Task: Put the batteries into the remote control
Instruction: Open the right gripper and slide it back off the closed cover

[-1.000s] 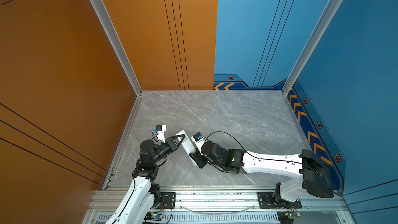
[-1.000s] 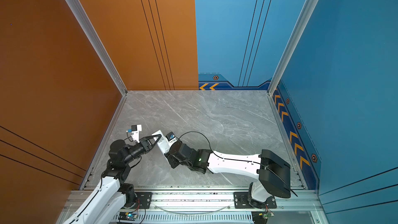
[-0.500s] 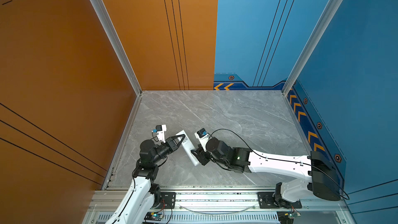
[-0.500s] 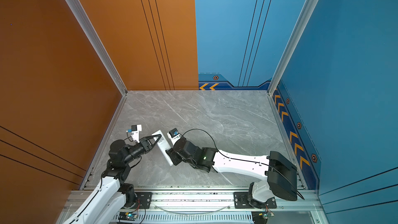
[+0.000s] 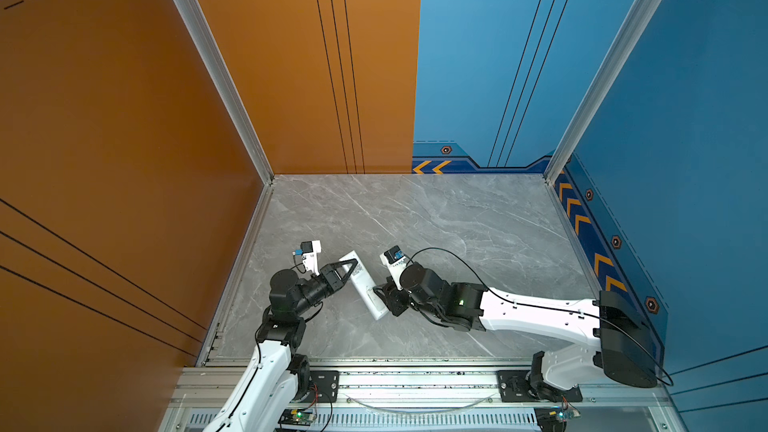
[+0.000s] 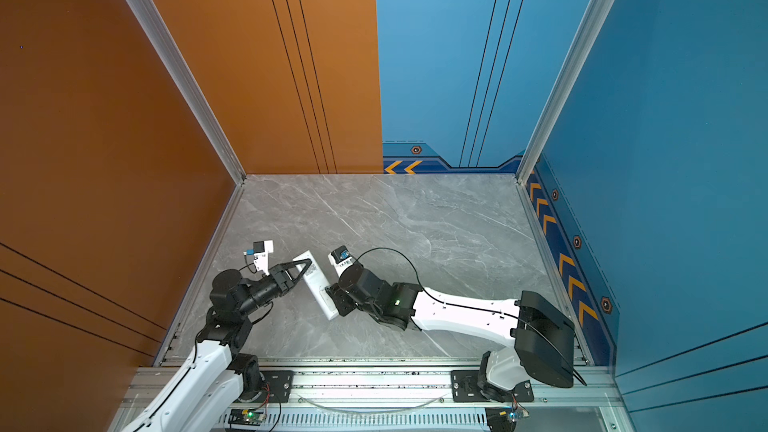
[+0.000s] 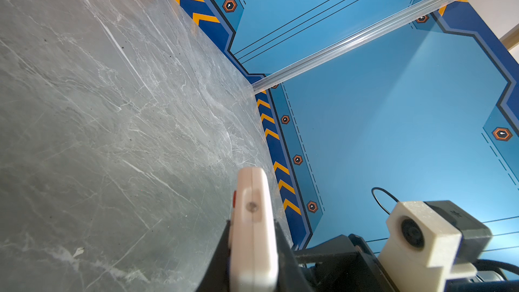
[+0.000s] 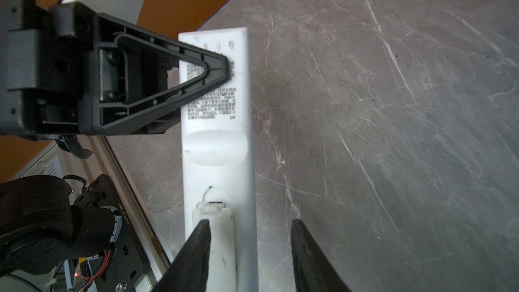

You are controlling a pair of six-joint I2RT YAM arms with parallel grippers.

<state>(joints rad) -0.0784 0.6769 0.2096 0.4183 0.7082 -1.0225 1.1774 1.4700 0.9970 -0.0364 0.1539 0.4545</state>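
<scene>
**Two robot arms meet at a white remote on a grey counter**

A grey marble counter [image 5: 457, 222] forms the floor of a booth. An orange wall [image 5: 124, 118] stands on the left and a blue wall [image 5: 685, 118] on the right.

The right arm [image 5: 540, 317], white and black, stretches from the near right corner across to the near left part of the counter. The left arm [image 5: 266, 376] comes up from the near left edge and points right.

Between them is the remote [image 5: 368, 290], a long white bar slanting from far left to near right with its plain back turned up. Both top views show it over the near left part of the counter.

The left claw [image 5: 353, 263] is pressed together on the remote's far end, pinching it through its thickness. One of its black fingers [image 8: 207, 71] lies across the printed label [image 8: 213, 108] on the back.

The right claw [image 8: 250, 221] sits at the near end, spread and gripping nothing. One finger [image 8: 196, 248] is over the hatch [image 8: 213, 214]. The other finger [image 8: 309, 254] is over bare counter just beside the remote.

I cannot tell whether the remote's near end touches the counter.
</scene>
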